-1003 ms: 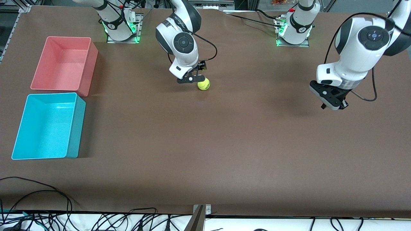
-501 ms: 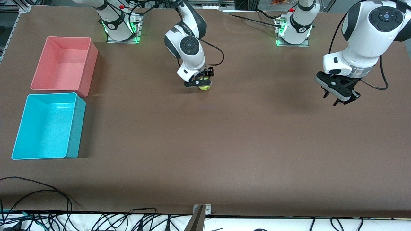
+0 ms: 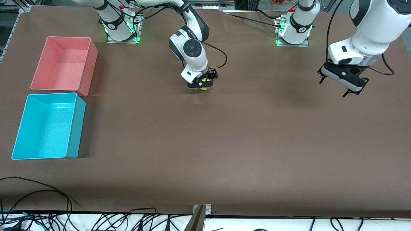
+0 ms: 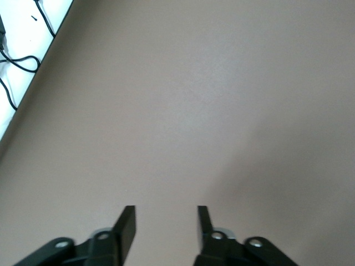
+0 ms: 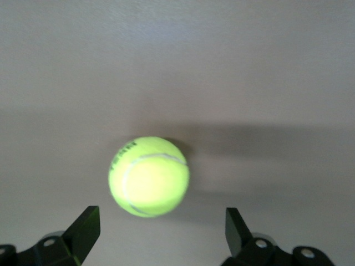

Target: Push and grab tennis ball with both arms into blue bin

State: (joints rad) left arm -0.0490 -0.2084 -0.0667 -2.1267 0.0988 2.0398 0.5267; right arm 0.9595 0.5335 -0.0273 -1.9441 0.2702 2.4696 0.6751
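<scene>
Fingers apart on right gripper [image 5: 161, 227] over tennis ball [image 5: 148, 176] — seemingly untouched; left gripper [image 4: 165, 221] apart over bare brown table [image 3: 224, 144].

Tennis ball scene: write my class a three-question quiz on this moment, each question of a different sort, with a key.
1. True or false: the right gripper is shut on the ball.
2. Multiple choice: the left gripper is over
A) the blue bin
B) the pink bin
C) bare table toward the left arm's end
3. Fill in: of the two bins, the ____ one lies nearer to the front camera.

Key
1. False. The right wrist view shows both fingers spread wide, with the ball on the table between them, untouched.
2. C. It hangs open, holding nothing.
3. Blue.
</scene>
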